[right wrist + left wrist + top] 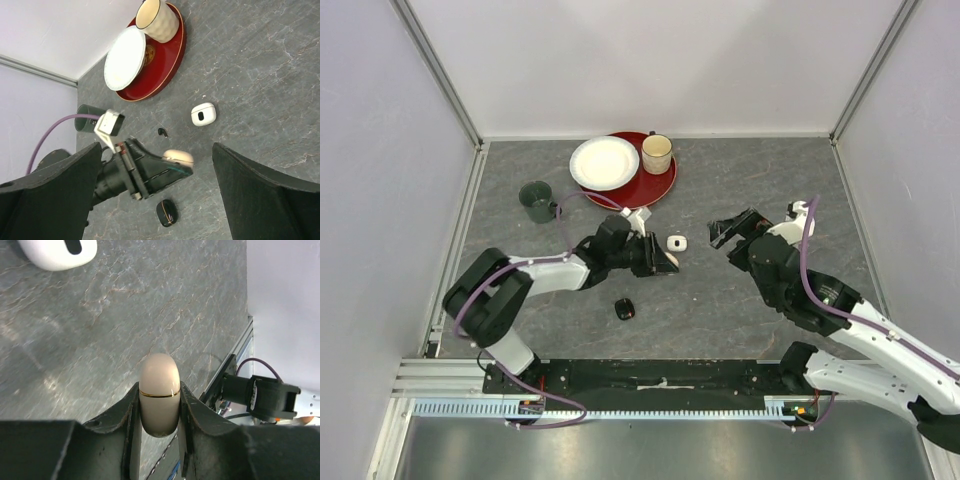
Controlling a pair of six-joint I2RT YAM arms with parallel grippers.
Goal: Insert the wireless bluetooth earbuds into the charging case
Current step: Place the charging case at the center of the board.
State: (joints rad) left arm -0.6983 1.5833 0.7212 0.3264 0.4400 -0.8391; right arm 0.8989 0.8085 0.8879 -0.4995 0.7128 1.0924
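Observation:
My left gripper [667, 264] is shut on a pinkish-beige charging case [159, 376] with a gold seam and holds it closed just above the table; the case also shows in the right wrist view [178, 157]. One tiny black earbud [162, 132] lies on the table between the left gripper [150, 172] and a white case [203, 114]. The white case [676, 243] is just beyond the left gripper. A black case [625, 309] lies closed nearer the arms. My right gripper [733, 231] is open and empty, to the right of the white case. The other earbuds are out of view.
A red tray [655, 187] at the back holds a white plate [604, 163] and a cream cup [657, 153]. A dark green cup [536, 200] stands to its left. Walls enclose the table on three sides.

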